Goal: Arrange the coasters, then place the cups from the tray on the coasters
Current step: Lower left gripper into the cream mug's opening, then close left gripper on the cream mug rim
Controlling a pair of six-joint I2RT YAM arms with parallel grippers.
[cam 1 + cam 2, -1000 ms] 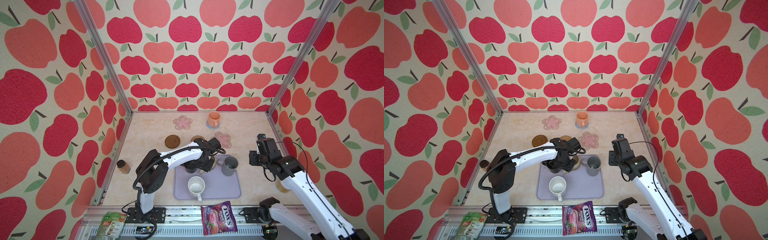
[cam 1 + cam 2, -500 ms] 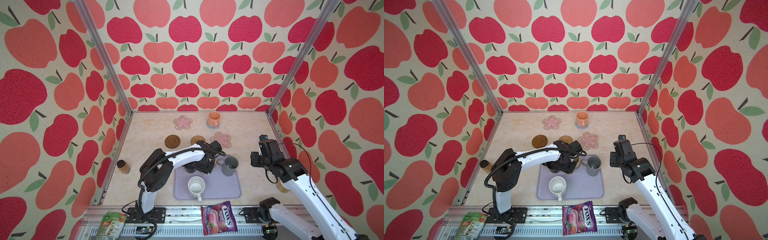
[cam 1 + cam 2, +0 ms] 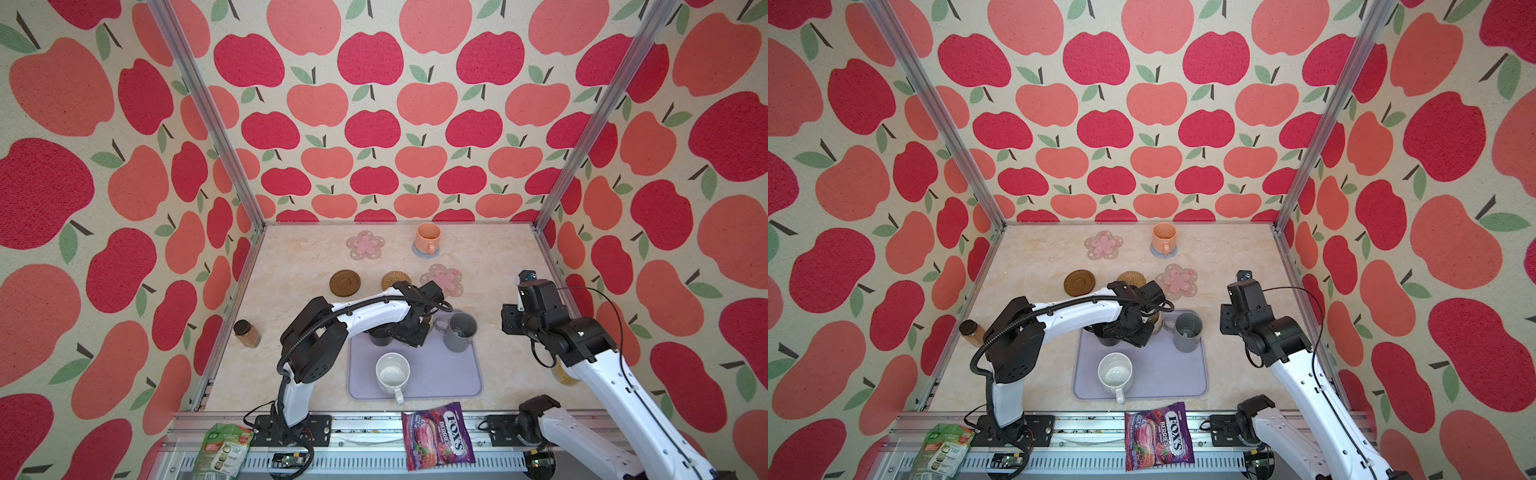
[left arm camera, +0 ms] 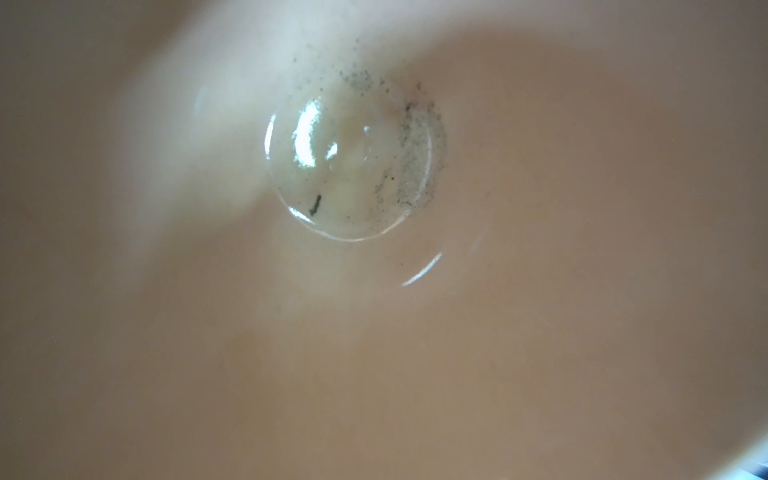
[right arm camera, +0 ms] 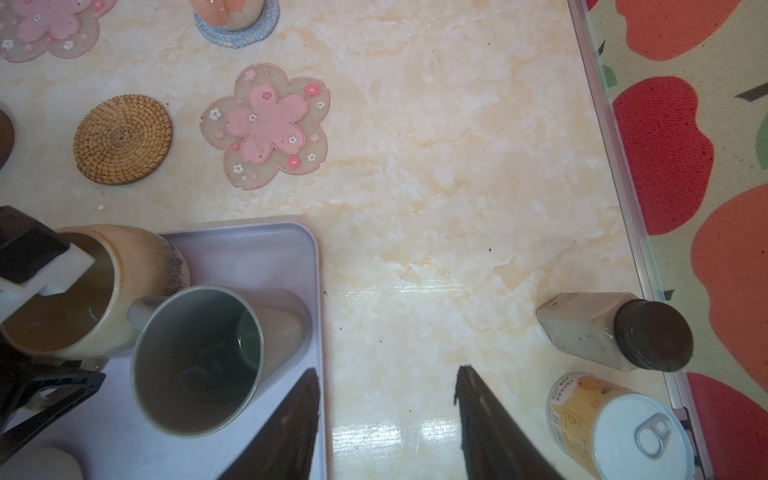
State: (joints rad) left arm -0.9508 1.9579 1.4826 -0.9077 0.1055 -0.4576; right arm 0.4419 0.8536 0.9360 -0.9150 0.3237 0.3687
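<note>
Apple-patterned walls enclose a pale marbled surface [image 3: 291, 291]. Near its front edge lies the large flat lavender tray [image 3: 440, 378], which carries four mugs. A speckled white mug [image 3: 392, 374] stands at the front, with a black mug [image 3: 380, 337] and a beige glazed mug [image 5: 137, 266] at the back. A tall grey mug [image 3: 459, 332] stands at the back right corner, just beside the beige one. Your left tool [image 3: 409, 330] sits over the beige mug. Its dark fingers are outside the rim, on the handle side, and the left wrist view looks down at the mug's glossy floor. Whether the tool pinches the handle you cannot tell. Your right tool [image 5: 386, 372] hangs above the surface just right of the tray, its two dark fingers spread apart. Beyond the tray lie a dark brown round disc coaster [image 3: 345, 283], a round woven rattan coaster [image 3: 395, 279] and a pink flower-shaped coaster [image 3: 442, 279], all bare. Farther back, a second pink flower coaster [image 3: 365, 245] lies bare, and an orange mug [image 3: 428, 237] stands upright on the round grey-blue knit coaster [image 5: 249, 35]
</note>
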